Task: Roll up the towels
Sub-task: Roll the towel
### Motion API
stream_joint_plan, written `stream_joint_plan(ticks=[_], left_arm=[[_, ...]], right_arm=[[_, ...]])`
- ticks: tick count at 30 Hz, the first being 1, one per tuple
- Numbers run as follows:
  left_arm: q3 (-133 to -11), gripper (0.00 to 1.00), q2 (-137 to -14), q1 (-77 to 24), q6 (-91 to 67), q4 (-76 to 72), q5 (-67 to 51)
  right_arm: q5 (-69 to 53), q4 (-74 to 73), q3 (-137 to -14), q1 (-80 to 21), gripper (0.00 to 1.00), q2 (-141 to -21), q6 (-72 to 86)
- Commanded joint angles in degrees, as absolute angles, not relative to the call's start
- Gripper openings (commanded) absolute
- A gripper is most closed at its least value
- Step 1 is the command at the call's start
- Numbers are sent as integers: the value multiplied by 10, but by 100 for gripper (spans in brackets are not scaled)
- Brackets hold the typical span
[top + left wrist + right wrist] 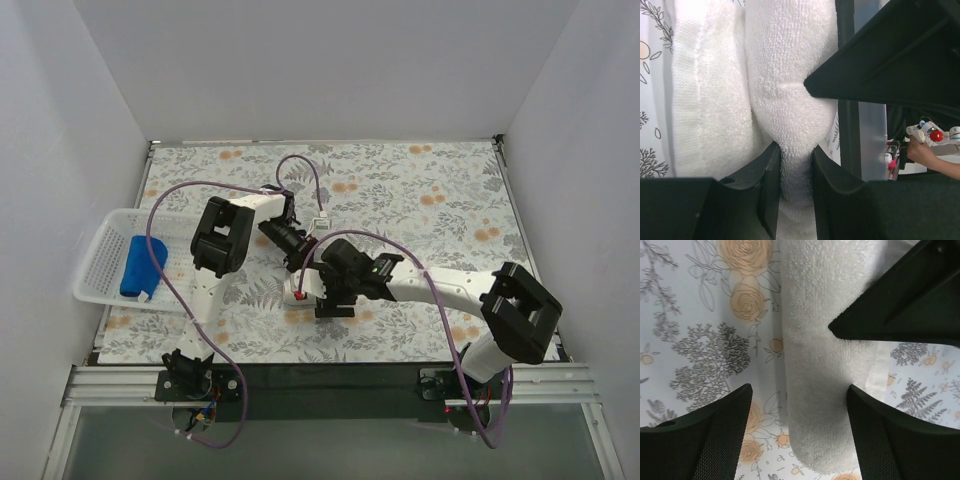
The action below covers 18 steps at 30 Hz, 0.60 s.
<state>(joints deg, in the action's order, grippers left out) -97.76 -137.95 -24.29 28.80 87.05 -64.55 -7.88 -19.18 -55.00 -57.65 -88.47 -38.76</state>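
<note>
The white towel lies partly rolled on the flowered table; in the top view only a bit of it shows under the two grippers. My left gripper is shut on a fold of this white towel, pinching it between both fingers. My right gripper is open and straddles the end of the roll, its right finger against the cloth and its left finger clear of it. The blue towel sits as a short roll in the basket at the left.
The white perforated basket stands at the table's left edge against the wall. White walls close in the table on three sides. Purple cables loop over both arms. The two grippers are close together at the table's middle.
</note>
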Motion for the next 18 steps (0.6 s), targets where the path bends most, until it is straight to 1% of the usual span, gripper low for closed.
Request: stream_joint_plan(ticks=[1,3,4,8,12,13,14,15,16,17,18], left_arm=[[-995,19,-1412,-228,346,798,-562],[-998,19,-1417,-227,348,797,-562],[-999,20,-1419,-227,347,797,-563],[-999,20,-1418,-227,351,797,-561],[-991,20,-1413,-227,356,798,-554],[-988,21,-1412,-227,356,798,-552],[-987,22,-1409,-227,358,797,-551],[-986,27,-1407,-227,359,798,-550],[-986,30,-1398,-225,357,793,-552],[-985,32,-1391,-222,352,790,-560],[-985,38,-1383,-217,345,786,-564]], right_arm=[[-11,-81,-501,-594,67,-877,-412],[6,-42,-486,-603,66,-885,-419],[24,-36,-478,-604,64,-890,-421],[29,-18,-470,-605,58,-922,-426],[27,-11,-458,-604,41,-939,-426],[24,-10,-456,-603,30,-939,-426],[20,-10,-454,-603,22,-940,-425],[18,-15,-453,-602,13,-940,-425],[4,-23,-455,-600,2,-940,-421],[-17,-32,-457,-597,1,-940,-418],[-36,-61,-467,-593,1,-939,-415]])
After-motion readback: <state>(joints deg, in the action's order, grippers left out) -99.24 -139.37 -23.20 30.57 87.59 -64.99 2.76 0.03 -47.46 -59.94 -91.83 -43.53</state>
